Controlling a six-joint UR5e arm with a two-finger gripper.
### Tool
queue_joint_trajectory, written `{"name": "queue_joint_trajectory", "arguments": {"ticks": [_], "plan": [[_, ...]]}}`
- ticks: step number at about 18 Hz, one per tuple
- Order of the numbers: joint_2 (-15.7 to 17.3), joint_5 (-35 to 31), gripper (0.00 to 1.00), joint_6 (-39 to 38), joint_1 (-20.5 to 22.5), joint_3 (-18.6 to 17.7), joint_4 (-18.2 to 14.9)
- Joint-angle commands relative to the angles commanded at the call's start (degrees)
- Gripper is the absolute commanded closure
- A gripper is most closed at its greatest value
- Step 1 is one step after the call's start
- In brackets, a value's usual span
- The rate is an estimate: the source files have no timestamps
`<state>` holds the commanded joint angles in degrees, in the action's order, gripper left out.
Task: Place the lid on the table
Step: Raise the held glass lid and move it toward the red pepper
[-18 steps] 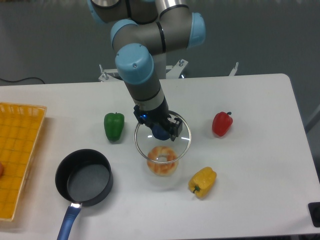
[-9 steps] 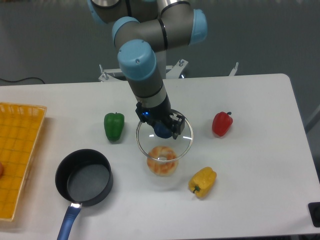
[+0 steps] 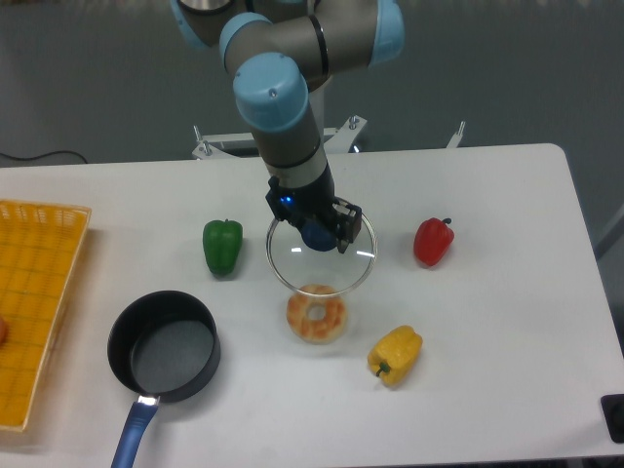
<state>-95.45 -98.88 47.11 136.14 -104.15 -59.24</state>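
Observation:
My gripper is shut on the dark-blue knob of the lid, a round clear glass disc with a thin metal rim. I hold the lid level in the air above the middle of the white table. Its front edge overlaps an orange ring-shaped donut lying on the table below it. The black pot with a blue handle stands open at the front left, well apart from the lid.
A green pepper stands left of the lid, a red pepper to its right and a yellow pepper at the front right. A yellow mesh basket lies at the left edge.
My gripper has carried the lid up and toward the back, slightly right. The donut, earlier seen through the glass, is now mostly uncovered.

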Motion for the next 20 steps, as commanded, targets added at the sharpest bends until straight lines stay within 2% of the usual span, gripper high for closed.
{"name": "queue_joint_trajectory", "arguments": {"ticks": [8,15,20], "plan": [[1.5,-0.09,0.4,1.67,0.53,-5.71,5.53],[2.55,-0.09,0.4,5.0,2.02,-8.7,7.03],[3.08,-0.09,0.4,6.41,3.16,-11.69,9.66]]}}
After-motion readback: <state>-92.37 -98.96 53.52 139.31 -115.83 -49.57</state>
